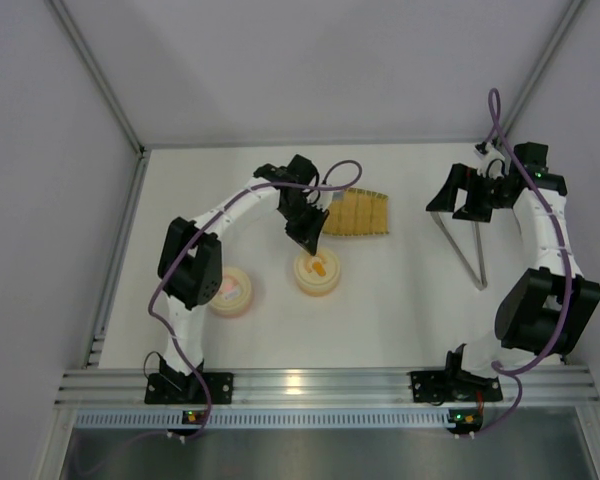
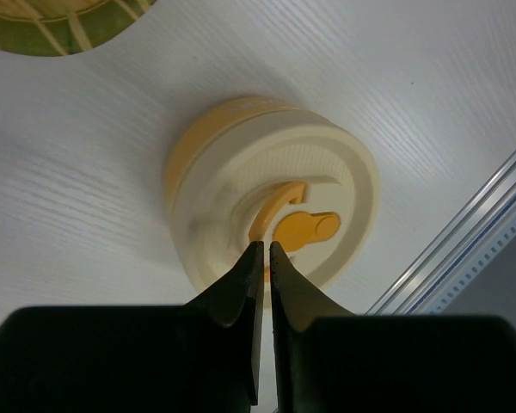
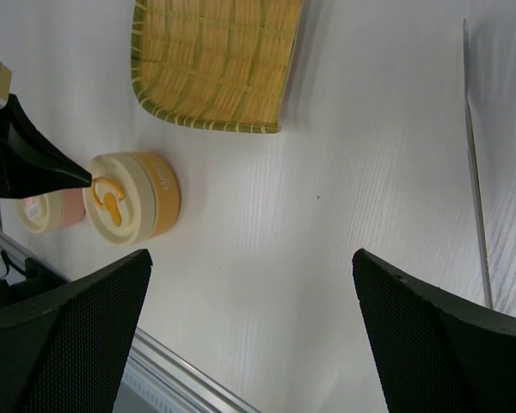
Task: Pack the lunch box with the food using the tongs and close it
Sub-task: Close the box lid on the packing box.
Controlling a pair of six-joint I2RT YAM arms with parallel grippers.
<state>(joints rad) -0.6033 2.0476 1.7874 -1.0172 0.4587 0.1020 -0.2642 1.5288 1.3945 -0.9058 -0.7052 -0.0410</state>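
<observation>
- The left gripper (image 2: 262, 249) is shown with its fingers pressed together to a thin slit, the tips at the orange lid handle of the lunch box (image 1: 317, 272), centre of the top view; whether the handle is pinched cannot be told.
- The right gripper (image 3: 251, 258) is spread wide and holds nothing.
- The tongs (image 1: 479, 278) are laid flat at right, just below the right gripper.
- The tray (image 1: 355, 212) is seen just above the lunch box.

The left gripper (image 1: 310, 243), jaws nearly together, points down at the lunch box (image 1: 318, 274); the right gripper (image 1: 468, 192) gapes wide, well right of it.
</observation>
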